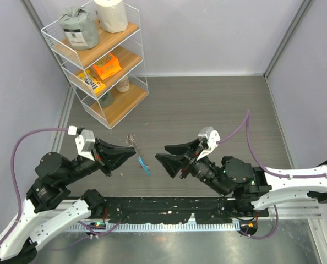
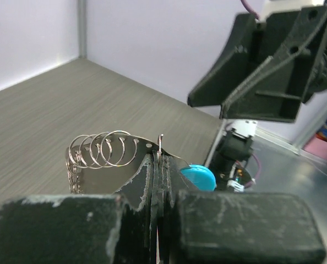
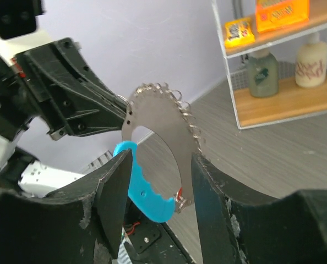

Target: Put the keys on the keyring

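Orange box (image 3: 282,14) label illegible beyond keys (image 3: 158,110)

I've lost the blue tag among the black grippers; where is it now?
Top view, just left of centre: the blue tag hangs in mid-air below the keys held in the left gripper, with the open right gripper close on its right.

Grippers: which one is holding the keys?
The left gripper: its fingers are shut on the edge of the keys, with the blue tag hanging below. The right gripper stands open, facing them and not touching them.
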`<state>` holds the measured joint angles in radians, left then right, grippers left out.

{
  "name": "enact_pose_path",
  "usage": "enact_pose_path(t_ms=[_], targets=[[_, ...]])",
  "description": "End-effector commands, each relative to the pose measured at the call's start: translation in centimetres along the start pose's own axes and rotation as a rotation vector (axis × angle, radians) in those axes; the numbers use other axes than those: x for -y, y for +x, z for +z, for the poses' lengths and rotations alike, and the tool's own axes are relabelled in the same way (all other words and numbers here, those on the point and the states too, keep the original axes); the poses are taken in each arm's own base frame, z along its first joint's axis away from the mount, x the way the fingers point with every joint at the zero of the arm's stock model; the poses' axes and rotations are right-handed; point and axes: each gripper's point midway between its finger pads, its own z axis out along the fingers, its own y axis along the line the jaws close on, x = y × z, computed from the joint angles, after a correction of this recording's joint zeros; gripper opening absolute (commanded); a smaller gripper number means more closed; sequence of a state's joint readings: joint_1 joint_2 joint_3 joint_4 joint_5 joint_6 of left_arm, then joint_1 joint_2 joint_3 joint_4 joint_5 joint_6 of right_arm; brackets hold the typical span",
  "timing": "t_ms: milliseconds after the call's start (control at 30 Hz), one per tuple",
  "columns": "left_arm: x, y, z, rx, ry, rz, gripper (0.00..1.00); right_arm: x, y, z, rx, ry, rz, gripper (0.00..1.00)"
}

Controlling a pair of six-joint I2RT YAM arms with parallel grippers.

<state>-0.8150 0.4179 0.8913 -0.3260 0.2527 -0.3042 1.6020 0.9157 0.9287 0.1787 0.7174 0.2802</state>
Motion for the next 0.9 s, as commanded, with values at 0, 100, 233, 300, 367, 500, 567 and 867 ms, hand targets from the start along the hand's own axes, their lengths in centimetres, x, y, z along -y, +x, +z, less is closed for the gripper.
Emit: enact_pose_path(t_ms=[0,100,233,300,367,500,567,867], targets=[[5.0,-3.5,-0.7,0.078,0.251,0.024,0.0,-2.9,-3.7,-1.6,0.009,-0.202,-0.175,0.53],[6.7,-3.7,-1.1,0.078,0.347,0.016,0.0,-3.9,-3.4,-2.7,-0.032,-0.308,-0.245,0.53],[8.0,-3.6,-1.5,0.084,0.437,0.021,0.0,-4.1,-3.3,-4.7,-0.075,-0.408,-0.328,0.53],[8.8,-3.7,-1.8,0.091,0.488,0.026,0.0,-4.5,-3.0,-5.8,-0.11,-0.477,-0.364,0.52],[9.7,-3.8,-2.2,0.103,0.551,0.035,0.0,-4.9,-2.8,-6.6,-0.141,-0.529,-0.398,0.52],[10.5,-4.2,-2.2,0.134,0.613,0.026,0.0,-5.6,-1.7,-6.9,-0.205,-0.592,-0.465,0.52],[10.8,-4.2,-2.1,0.137,0.639,0.016,0.0,-6.3,-1.8,-6.6,-0.202,-0.614,-0.491,0.52],[10.8,-3.6,-1.3,0.13,0.663,-0.012,0.0,-9.1,-3.7,-3.9,-0.137,-0.637,-0.553,0.47]])
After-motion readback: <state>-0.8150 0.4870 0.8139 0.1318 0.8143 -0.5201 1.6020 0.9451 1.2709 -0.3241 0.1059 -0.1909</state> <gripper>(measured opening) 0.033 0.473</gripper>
